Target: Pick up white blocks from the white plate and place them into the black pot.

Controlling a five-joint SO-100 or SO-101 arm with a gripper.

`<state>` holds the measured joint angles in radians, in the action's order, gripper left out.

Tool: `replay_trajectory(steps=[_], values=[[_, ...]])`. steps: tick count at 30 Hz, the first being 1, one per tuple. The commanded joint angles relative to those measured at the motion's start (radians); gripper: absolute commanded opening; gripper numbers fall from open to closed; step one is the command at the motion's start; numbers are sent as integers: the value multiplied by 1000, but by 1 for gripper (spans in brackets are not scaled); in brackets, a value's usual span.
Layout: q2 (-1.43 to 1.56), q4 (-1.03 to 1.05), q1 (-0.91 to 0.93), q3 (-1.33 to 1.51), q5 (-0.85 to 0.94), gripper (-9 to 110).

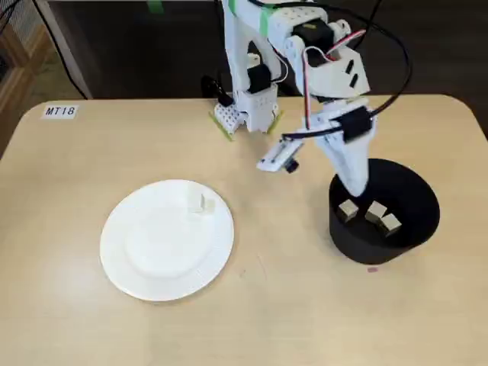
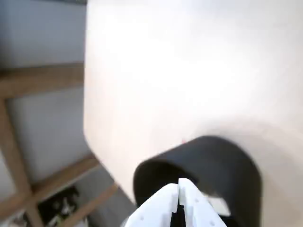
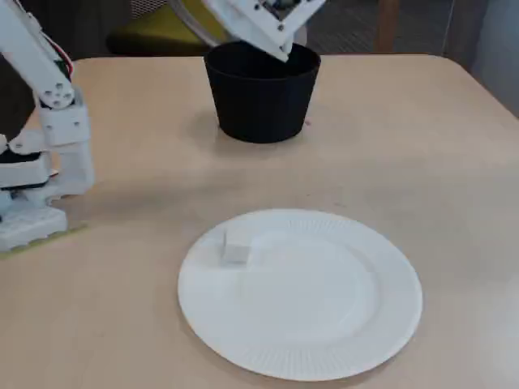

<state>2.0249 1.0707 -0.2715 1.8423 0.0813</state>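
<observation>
A: White blocks: where are they seen?

B: One pale cube point(image 3: 235, 248) is seen on the white paper plate point(image 3: 324, 340), close to the rim; in a fixed view that cube point(image 1: 203, 203) sits at the plate's point(image 1: 130, 259) upper right, on the side facing the arm's base. Three more cubes point(image 1: 374, 214) are seen inside the black pot point(image 1: 415, 200), lying near one another on its floor.

A: How are plate and pot placed on the desk?

B: The plate is found nearer the front edge in a fixed view, left of centre; the pot is set toward the right edge, well apart from the plate.

A: And the gripper?

B: The gripper point(image 2: 178, 187) is held over the pot's point(image 2: 222, 165) mouth, its tips dipped just below the rim point(image 1: 353, 183). In the wrist view the fingers point(image 2: 163, 201) are seen pressed together, with nothing visible between them.
</observation>
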Motion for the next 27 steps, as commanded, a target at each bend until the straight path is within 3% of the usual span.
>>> replay_trajectory(steps=[1,10,22,27], values=[[-26,120,163,-57,32,-2],[-127,327,428,-57,199,-2],[-210,451,532,-58,250,-2],[-216,457,551,-46,249,20]])
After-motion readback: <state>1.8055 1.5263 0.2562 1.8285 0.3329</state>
